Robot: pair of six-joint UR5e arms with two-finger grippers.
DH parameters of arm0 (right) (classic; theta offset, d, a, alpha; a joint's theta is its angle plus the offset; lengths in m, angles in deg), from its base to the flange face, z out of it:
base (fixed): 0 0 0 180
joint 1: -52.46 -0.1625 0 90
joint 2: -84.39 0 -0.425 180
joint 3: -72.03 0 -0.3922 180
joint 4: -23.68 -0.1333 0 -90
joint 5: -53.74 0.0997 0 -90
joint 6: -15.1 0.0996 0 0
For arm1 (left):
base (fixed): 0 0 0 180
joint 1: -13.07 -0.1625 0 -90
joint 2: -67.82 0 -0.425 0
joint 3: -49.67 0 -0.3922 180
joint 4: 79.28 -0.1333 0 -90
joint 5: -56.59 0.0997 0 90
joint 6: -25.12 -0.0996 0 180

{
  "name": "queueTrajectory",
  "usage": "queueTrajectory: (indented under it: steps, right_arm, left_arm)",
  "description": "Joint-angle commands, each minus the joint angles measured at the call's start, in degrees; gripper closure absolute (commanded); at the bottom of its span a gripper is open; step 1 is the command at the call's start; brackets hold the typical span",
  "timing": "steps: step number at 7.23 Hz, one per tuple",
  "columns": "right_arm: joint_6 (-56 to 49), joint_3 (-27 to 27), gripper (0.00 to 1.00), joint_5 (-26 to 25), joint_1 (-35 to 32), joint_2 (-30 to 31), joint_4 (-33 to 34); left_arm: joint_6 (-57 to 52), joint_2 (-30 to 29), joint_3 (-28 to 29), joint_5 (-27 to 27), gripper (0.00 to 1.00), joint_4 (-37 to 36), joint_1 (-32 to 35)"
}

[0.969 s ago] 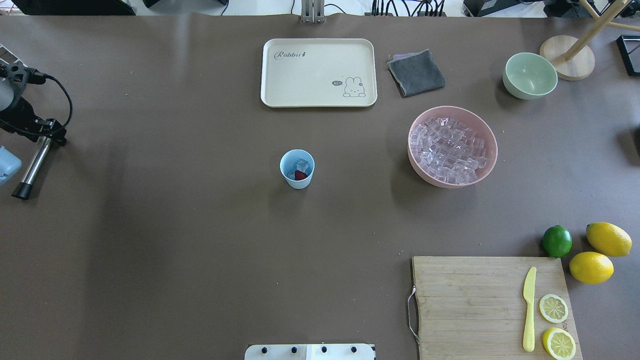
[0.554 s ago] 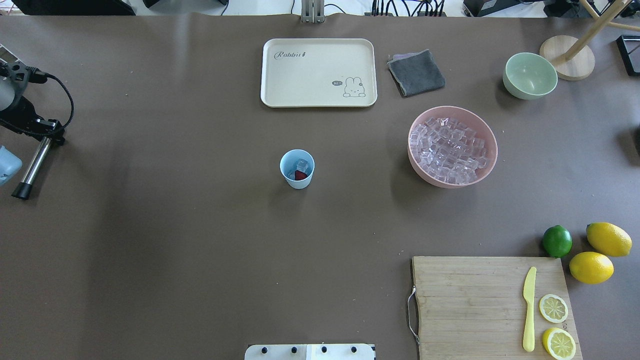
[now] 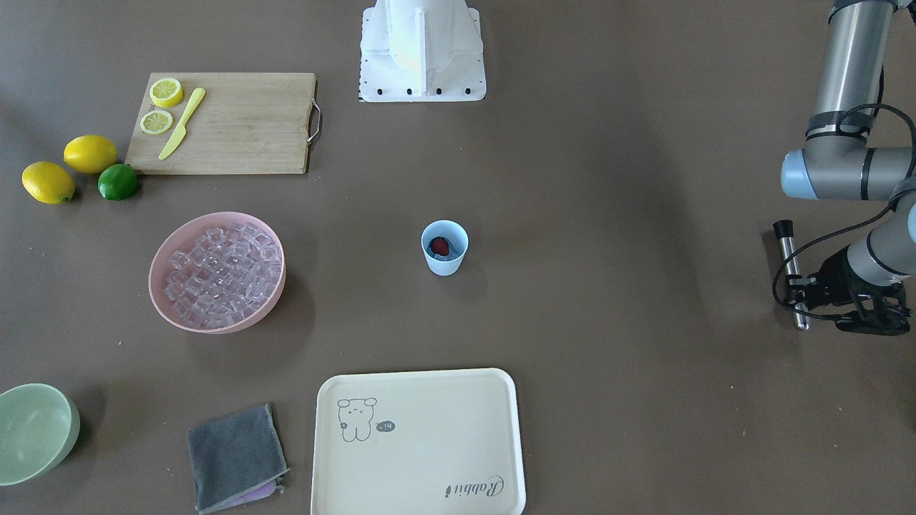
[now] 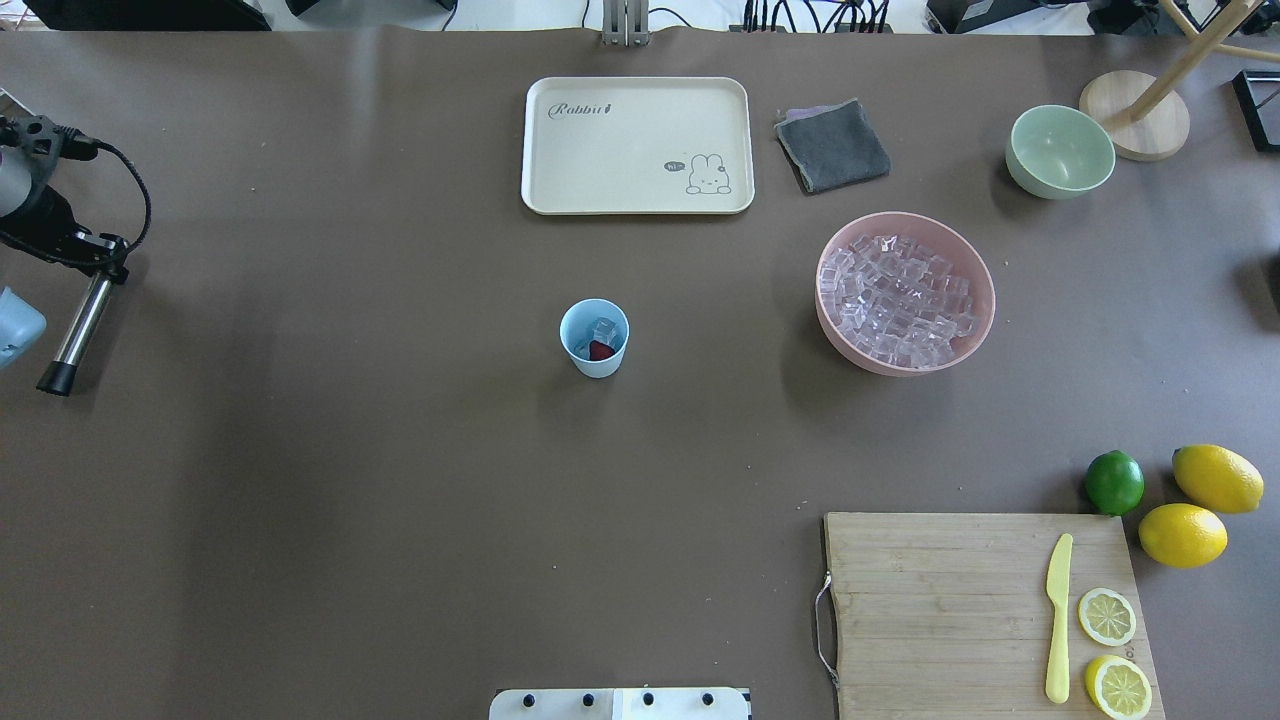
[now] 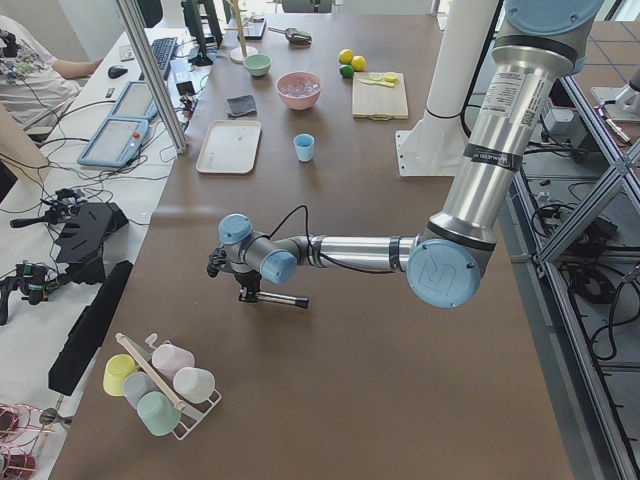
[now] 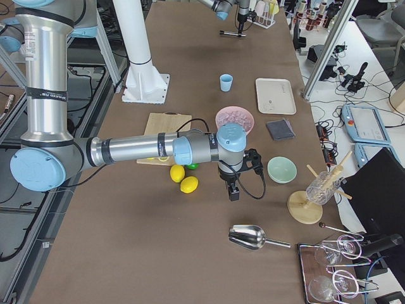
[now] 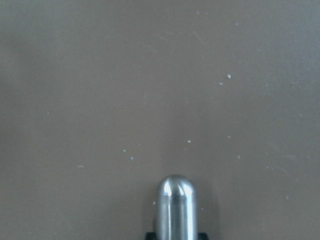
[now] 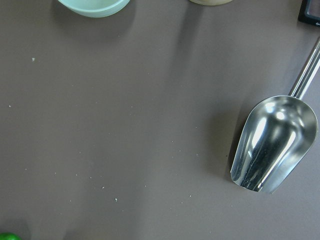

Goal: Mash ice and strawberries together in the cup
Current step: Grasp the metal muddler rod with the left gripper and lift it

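The left gripper (image 4: 100, 272) pinches a steel muddler (image 4: 75, 330), and the cup (image 4: 594, 367) with ice (image 4: 604, 327) and strawberry (image 4: 600, 351) stands well away from it. The right gripper (image 6: 233, 192) hangs near a scoop (image 6: 250, 236); whether it is spread or closed, I cannot tell.

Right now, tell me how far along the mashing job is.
Done: ice and one strawberry sit in the cup. In hand: the left gripper grips a metal muddler, far from the cup. Left: carry it over and mash; the strawberry looks whole.

Word "Rabbit" in script on cream tray (image 4: 620, 150); speech-bubble text unreadable.
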Motion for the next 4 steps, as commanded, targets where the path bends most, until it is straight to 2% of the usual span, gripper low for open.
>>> queueTrajectory:
  steps: [1, 2, 4]
  right_arm:
    - [0.07, 0.39, 0.01, 0.00, 0.00, -0.08, 0.00]
    - [0.07, 0.05, 0.01, -0.09, 0.00, -0.52, 0.00]
    - [-0.02, 0.48, 0.01, 0.17, 0.00, -0.09, 0.00]
  left_arm:
    - [0.21, -0.84, -6.09, 0.11, 1.00, -3.74, 1.41]
    - [0.73, -2.24, -9.43, 0.02, 1.00, -5.77, 1.51]
    - [13.24, -6.35, -17.34, 0.63, 1.00, -5.88, 0.72]
